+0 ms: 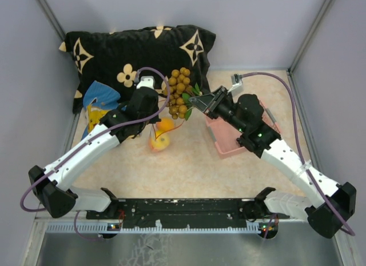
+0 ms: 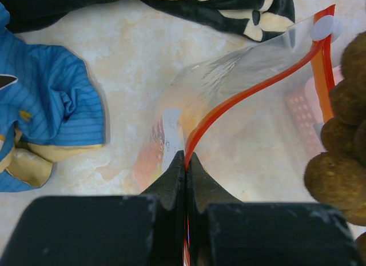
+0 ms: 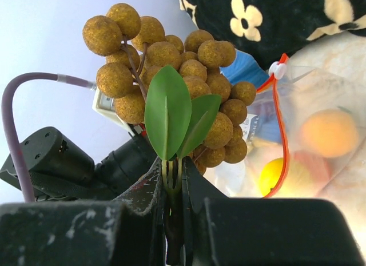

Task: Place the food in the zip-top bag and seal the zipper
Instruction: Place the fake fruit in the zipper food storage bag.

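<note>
Clamped black fingers of the left gripper (image 2: 185,157) fill the foreground of the left wrist view, pinched tight on the orange-red zipper (image 2: 246,94) at one end of the zip-top bag (image 2: 229,71). From the grip the strip climbs toward 2 o'clock to a white slider (image 2: 326,28), where a second run of strip turns back down, leaving the mouth parted.

Across the table (image 1: 200,169), the right gripper (image 3: 173,169) is closed on the green stem of a cluster of tan balls (image 3: 171,54), two green leaves (image 3: 168,111) standing just above its fingertips. The cluster is held off the table, upright, right beside the bag's mouth; from the left wrist it shows at 3 o'clock, just beside the zipper.

An apple (image 3: 271,177) and an orange (image 3: 329,133) show through the clear plastic at 3 o'clock of the right gripper. Seen from above, both fruits lie at 6 o'clock of the cluster, between the two arms.

A pink basket (image 1: 229,141) sits at 3 o'clock of the apple, partly under the right arm. A black pillow (image 1: 114,48) with cream flowers lies at 11 o'clock along the back wall, and a crumpled blue cloth (image 2: 46,106) lies at 9 o'clock of the left gripper.
</note>
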